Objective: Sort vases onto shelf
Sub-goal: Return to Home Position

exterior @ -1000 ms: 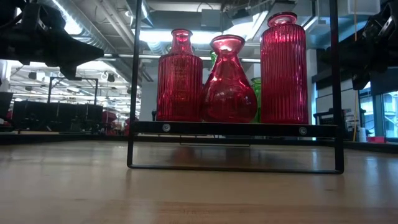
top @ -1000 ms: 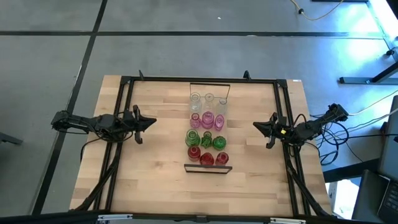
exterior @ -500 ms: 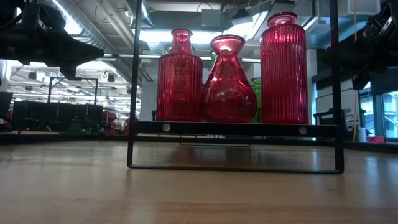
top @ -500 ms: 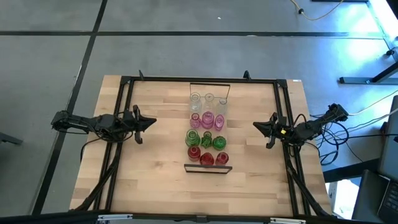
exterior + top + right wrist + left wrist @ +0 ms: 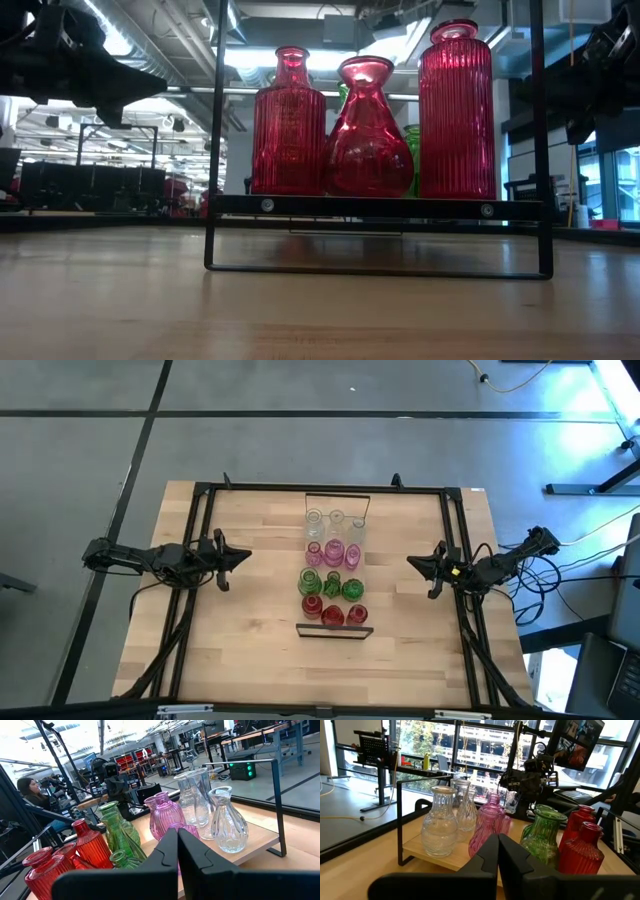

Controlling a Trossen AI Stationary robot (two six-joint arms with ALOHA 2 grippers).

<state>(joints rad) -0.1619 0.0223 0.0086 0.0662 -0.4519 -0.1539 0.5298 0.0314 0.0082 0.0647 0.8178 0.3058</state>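
The vases (image 5: pixel 333 572) stand on their bases in rows on the shelf (image 5: pixel 361 523) at the table's middle: clear at the far end, then pink, green, and red at the near end. The low view shows three red vases (image 5: pixel 365 130) on the plank between black end frames. My left gripper (image 5: pixel 247 557) hovers shut left of the shelf, pointing at it; its wrist view shows the shut fingers (image 5: pixel 498 852) before the vases. My right gripper (image 5: pixel 409 563) hovers shut right of the shelf, its fingers (image 5: pixel 177 847) facing the vases.
A black frame (image 5: pixel 200 500) runs around the wooden tabletop. Bare wood lies between each gripper and the shelf and along the near edge (image 5: pixel 320 680). Cables (image 5: pixel 560 575) trail off the right side. A person (image 5: pixel 27 790) sits in the room beyond.
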